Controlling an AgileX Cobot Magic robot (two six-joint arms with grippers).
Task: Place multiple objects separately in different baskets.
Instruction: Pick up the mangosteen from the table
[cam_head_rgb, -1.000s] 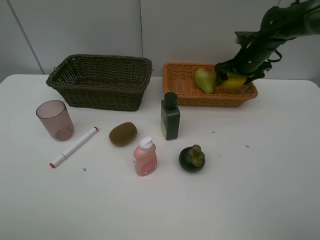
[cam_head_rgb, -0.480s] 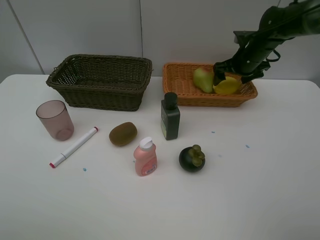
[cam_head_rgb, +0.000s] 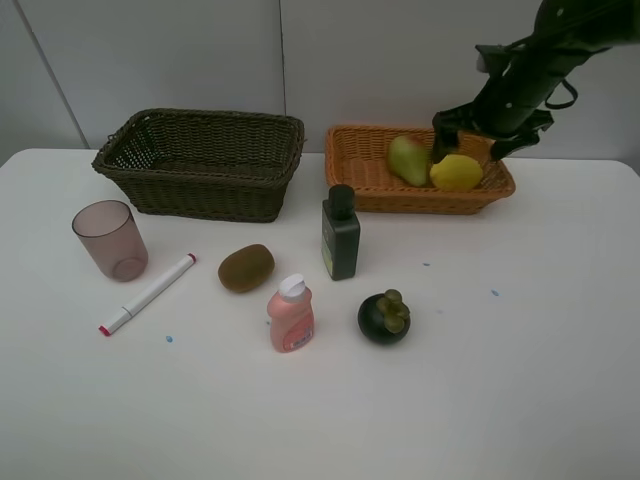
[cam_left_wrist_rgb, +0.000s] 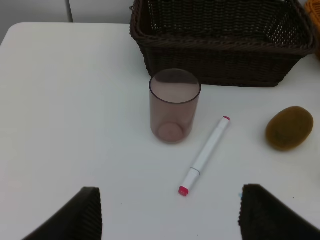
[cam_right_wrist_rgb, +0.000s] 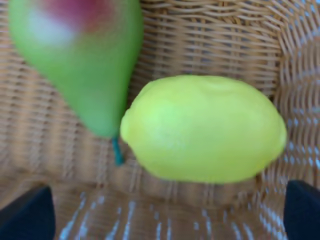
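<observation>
Sorting looks fruit-first: lemon (cam_head_rgb: 457, 172) lies in the orange basket (cam_head_rgb: 420, 205) against the pear (cam_head_rgb: 407, 159), so you're likely done with it. Your right gripper (cam_head_rgb: 475, 137) hangs just above the lemon, jaws wide apart, holding nothing. The lemon sits below and between them.

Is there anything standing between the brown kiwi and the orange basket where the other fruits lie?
Yes. The dark green bottle stands upright roughly on the straight line from the kiwi to the orange basket, just before its front wall. Nothing else lies between them.
</observation>
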